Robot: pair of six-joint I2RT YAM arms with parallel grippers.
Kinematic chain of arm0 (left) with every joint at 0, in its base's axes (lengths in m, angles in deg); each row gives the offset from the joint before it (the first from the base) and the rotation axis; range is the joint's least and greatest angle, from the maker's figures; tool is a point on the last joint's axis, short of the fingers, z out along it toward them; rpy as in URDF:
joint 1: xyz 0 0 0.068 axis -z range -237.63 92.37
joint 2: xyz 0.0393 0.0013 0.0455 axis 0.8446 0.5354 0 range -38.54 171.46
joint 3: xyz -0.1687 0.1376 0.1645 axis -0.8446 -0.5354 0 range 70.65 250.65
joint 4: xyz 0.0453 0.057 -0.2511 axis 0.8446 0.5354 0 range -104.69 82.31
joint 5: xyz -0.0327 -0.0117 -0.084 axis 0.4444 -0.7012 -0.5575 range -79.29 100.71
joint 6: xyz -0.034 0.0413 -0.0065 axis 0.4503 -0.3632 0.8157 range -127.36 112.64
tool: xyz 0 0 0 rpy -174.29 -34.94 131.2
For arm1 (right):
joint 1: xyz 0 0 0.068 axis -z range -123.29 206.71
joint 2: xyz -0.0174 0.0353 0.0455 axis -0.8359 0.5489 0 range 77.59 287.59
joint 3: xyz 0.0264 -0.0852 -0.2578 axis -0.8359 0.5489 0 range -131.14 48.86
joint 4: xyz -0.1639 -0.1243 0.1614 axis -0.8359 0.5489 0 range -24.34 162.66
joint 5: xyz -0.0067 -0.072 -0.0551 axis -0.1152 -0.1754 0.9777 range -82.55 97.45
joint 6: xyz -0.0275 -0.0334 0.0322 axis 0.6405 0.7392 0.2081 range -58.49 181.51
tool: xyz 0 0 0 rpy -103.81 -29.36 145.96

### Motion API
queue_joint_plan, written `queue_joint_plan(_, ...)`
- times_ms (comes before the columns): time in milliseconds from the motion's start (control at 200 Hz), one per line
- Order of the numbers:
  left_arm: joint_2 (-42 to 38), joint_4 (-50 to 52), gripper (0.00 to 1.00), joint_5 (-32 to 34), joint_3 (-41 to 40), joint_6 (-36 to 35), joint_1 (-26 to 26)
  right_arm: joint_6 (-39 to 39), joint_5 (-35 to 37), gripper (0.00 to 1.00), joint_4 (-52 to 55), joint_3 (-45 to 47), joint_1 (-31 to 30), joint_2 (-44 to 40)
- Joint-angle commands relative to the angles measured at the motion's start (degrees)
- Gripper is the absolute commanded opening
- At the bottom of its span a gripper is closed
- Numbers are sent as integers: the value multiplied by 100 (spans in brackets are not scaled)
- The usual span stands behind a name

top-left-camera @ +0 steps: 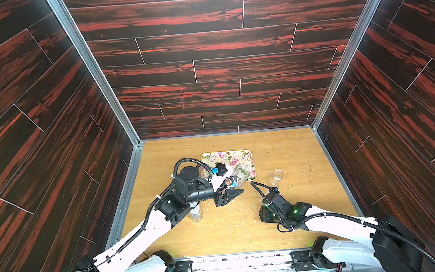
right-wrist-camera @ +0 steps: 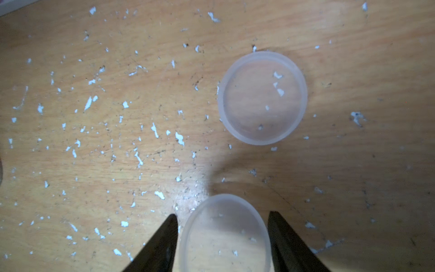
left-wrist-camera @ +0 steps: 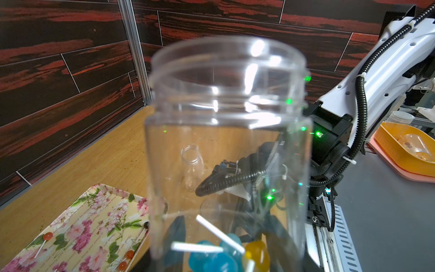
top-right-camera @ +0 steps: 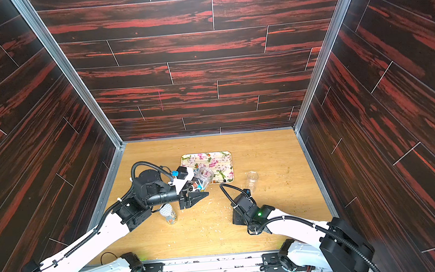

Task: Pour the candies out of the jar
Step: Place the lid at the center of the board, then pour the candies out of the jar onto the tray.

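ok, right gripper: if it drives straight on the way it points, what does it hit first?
Likely the translucent lid lying between the jaws of the right gripper, with the table directly under it. The second lid sits further out, off that line. Depth is unclear.

Wore glossy white shells along the left arm (top-left-camera: 139, 233) and the right arm (top-left-camera: 331, 219), with black housings at the joints. Carried black ribbed conduit (top-left-camera: 186, 161) run outside each arm, cinched by white cable ties (top-left-camera: 158, 197). Showed small round holes (left-wrist-camera: 386, 95) dotted across the white covers in the left wrist view. Glowed with a green light (top-left-camera: 294, 211) on the right arm's black wrist block. Bore a blue connector (top-left-camera: 215, 170) beside the black camera box (top-left-camera: 222, 167) at the left wrist. Ended in black wedge-shaped fingers (top-left-camera: 233, 193) on the left gripper (top-left-camera: 229, 187) and dark tapered fingers (right-wrist-camera: 162, 245) on the right gripper (right-wrist-camera: 223, 214).
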Motion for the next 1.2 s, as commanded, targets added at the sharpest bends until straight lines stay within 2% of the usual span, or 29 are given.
queue_joint_plan(0,-149,-54,41,19,-78,32,-18,-147,121,66,13,35,-37,42)
queue_joint_plan(175,-149,-45,41,61,-77,24,-18,-95,157,70,335,-175,-43,-140)
queue_joint_plan(366,-140,-10,41,150,-92,-4,-22,-19,365,74,901,-688,-38,-768)
queue_joint_plan(556,-105,70,41,315,-79,-104,-18,130,600,83,1368,-1277,-27,-1327)
queue_joint_plan(756,-27,273,42,490,-8,-279,-30,250,823,97,1598,-1708,-29,-1758)
queue_joint_plan(962,95,341,42,747,52,-318,-129,385,1109,99,1838,-1977,-6,-2090)
queue_joint_plan(1192,335,452,42,775,118,-408,-524,400,1319,99,2101,-2031,86,-2371)
